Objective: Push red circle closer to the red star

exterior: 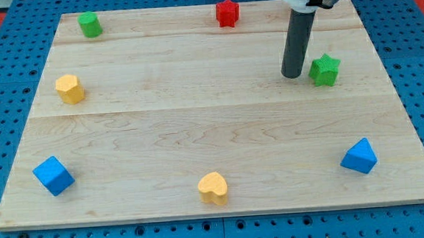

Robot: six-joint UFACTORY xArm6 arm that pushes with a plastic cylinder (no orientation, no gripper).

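The red star (227, 13) sits near the view's top edge of the wooden board (197, 112), a little right of centre. No red circle shows in this view; the rod may hide it. My tip (293, 75) rests on the board at the view's upper right, just left of a green star (325, 70) and apart from it by a small gap. The tip is to the lower right of the red star.
A green circle (89, 25) is at the top left and a yellow hexagon (69, 88) at the left. A blue cube (53, 175) is at the bottom left, a yellow heart (213, 187) at the bottom centre, and a blue triangle (359, 156) at the bottom right.
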